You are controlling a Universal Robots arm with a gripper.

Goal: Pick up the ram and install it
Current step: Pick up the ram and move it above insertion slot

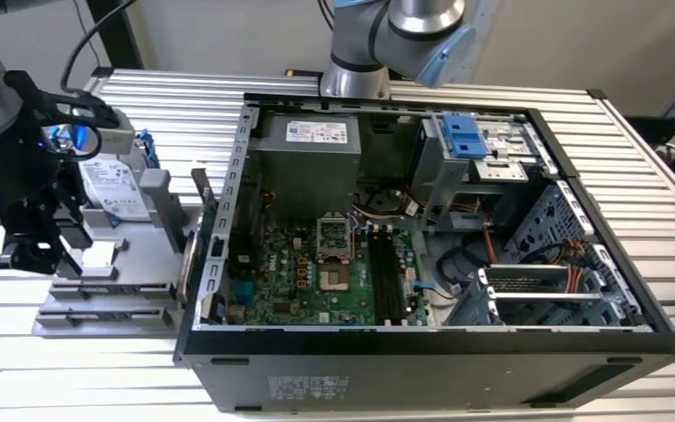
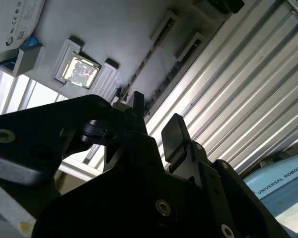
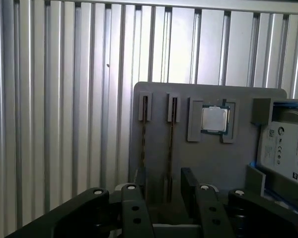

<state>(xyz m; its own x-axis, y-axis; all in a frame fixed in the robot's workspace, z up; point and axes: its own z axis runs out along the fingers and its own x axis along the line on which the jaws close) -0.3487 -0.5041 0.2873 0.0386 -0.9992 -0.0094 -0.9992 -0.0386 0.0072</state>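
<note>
An open computer case [image 1: 431, 341] is lying on the ribbed metal counter [image 1: 80, 387], showing its green motherboard [image 1: 296, 272] with long black slots [image 1: 385, 274] running along the board's edge at the exterior view's right. At the exterior view's left, the black gripper [image 1: 35, 251] is hanging over a grey fixture [image 1: 103, 303]. A silver hard drive [image 1: 115, 185] is standing in that fixture, just beside the gripper.

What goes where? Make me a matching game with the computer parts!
Things:
1 ram
2 processor chip
3 motherboard
4 hard drive

Places:
A inside the open computer case
B flat in a square holder
C in a blue frame
D standing on edge in the grey tray

Pairs: 1-D, 2-B, 3-A, 4-C
</note>
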